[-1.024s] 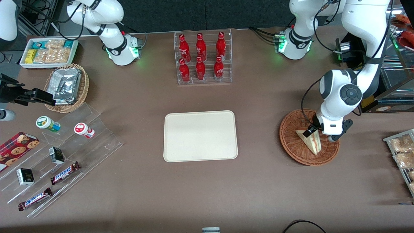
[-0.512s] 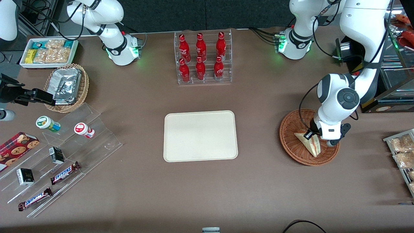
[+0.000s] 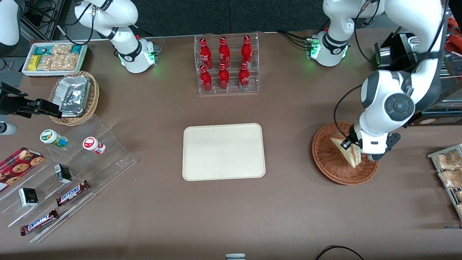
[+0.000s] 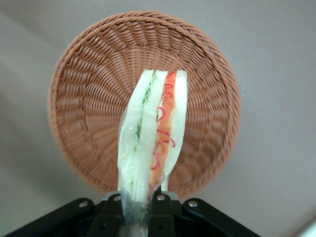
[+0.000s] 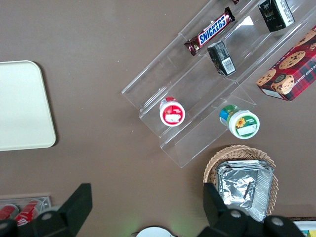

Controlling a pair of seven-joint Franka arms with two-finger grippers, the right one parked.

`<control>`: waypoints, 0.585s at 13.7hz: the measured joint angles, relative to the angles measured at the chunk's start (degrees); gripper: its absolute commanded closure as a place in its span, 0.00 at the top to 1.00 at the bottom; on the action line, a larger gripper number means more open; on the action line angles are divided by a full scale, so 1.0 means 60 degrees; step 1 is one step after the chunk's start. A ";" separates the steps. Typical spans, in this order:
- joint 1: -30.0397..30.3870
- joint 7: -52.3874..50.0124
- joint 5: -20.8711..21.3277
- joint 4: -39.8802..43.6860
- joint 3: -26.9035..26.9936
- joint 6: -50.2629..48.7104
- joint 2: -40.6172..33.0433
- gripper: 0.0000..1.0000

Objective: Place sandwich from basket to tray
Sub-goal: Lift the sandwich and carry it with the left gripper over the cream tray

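The gripper (image 4: 140,210) clamps the sandwich (image 3: 349,151) above the basket (image 3: 326,159); carrying it to the tray (image 3: 223,151) remains.

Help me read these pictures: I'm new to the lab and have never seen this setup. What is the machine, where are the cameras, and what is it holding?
Two white robot arms stand at a brown table. One picture looks down from the front; the other two come from cameras on the arms' wrists. The working arm's claw is shut on a wrapped sandwich, held just above the round reddish-brown basket. The cream tray lies mid-table with nothing on it. Red bottles stand in a clear rack; snacks lie toward the parked arm's end.
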 measured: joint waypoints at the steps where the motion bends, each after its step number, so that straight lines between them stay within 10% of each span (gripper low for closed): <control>1: -0.0005 -0.0013 0.0000 0.0308 -0.0307 -0.0545 -0.0170 0.00; 8: -0.0102 -0.0241 0.0036 0.2146 -0.3112 -0.1241 0.0487 0.00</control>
